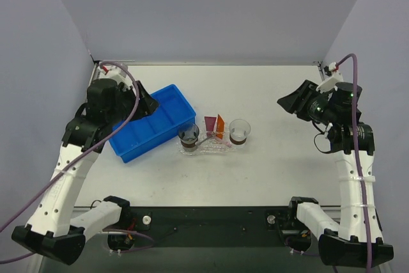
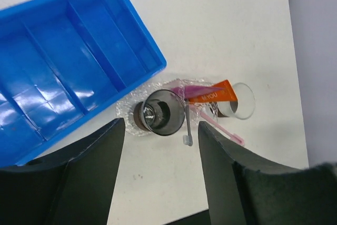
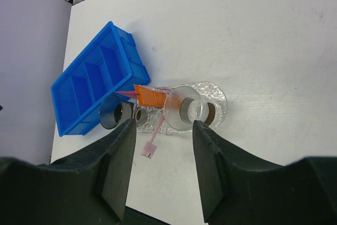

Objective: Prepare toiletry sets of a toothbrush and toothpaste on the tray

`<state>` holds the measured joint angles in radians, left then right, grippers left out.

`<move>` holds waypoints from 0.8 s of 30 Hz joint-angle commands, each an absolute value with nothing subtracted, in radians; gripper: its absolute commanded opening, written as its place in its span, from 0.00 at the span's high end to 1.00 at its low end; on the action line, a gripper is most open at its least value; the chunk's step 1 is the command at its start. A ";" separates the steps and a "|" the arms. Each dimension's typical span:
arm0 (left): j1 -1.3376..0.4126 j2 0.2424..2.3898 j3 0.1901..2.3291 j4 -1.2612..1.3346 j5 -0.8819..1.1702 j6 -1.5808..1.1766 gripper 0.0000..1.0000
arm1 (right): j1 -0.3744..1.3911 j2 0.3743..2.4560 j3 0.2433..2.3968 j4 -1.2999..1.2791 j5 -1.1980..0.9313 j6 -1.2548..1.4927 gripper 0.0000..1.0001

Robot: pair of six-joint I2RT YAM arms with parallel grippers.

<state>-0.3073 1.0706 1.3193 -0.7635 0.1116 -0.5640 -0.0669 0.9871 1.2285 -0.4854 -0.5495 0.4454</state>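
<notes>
**White table, grey walls: tray loaded, both arms standing off**

White table (image 1: 287, 164), plain grey walls (image 1: 211, 11). The left gripper (image 2: 159, 133) and right gripper (image 3: 163, 127) hung high, one on each side of the work. Both had their fingers open with nothing between them. My read: neither was mid-pick, and that height gave both wrist cameras a full view of the tray.

The tray (image 3: 218, 94) sat mid-table, just beside the near corner of the blue bin (image 2: 63, 61).

On or at the tray:
- A smoky cup (image 2: 160, 111) stood upright on the bin-side end. I could see straight down to its base and nothing was in it.
- A clear cup (image 2: 239, 101) stood upright at the other end, and nothing showed inside it either.
- The orange tube (image 2: 210, 95) and magenta tube (image 2: 197, 89) stood upright between the cups at the far side, overlapping each other. The orange one stood just short of the clear cup.
- The toothbrush (image 2: 221, 130) stood leaning between the cups, with one end out past the near rim over the table. That looked like a drop-and-release placement rather than a squared-up one.
- A thin grey stick (image 2: 188, 125) was next to the smoky cup. It may have been a second brush, but it was too small to tell.

The bin's compartments showed only bare blue floor in both wrist views.

Judgement: one brush and two tubes made one full set for sure. The second set depended on what that grey stick was. The overhanging brush end was the weak spot, since a nudge could tip it off the rim.
</notes>
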 commanded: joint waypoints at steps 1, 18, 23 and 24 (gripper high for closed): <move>-0.304 0.947 1.240 -0.571 -0.073 -0.535 0.32 | -0.072 0.936 1.184 -0.494 -0.503 0.417 0.58; -0.304 0.841 1.161 -0.574 -0.235 -0.555 0.06 | -0.074 0.861 1.114 -0.492 -0.451 0.408 0.58; -0.304 0.842 1.163 -0.575 -0.230 -0.537 0.05 | -0.074 0.854 1.111 -0.492 -0.445 0.408 0.58; -0.304 0.844 1.163 -0.575 -0.229 -0.534 0.05 | -0.072 0.856 1.109 -0.492 -0.443 0.408 0.58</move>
<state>-0.3065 0.8501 1.1366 -0.5938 -0.2134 -0.5591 -0.0669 0.8696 1.1198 -0.5041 -0.4583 0.4175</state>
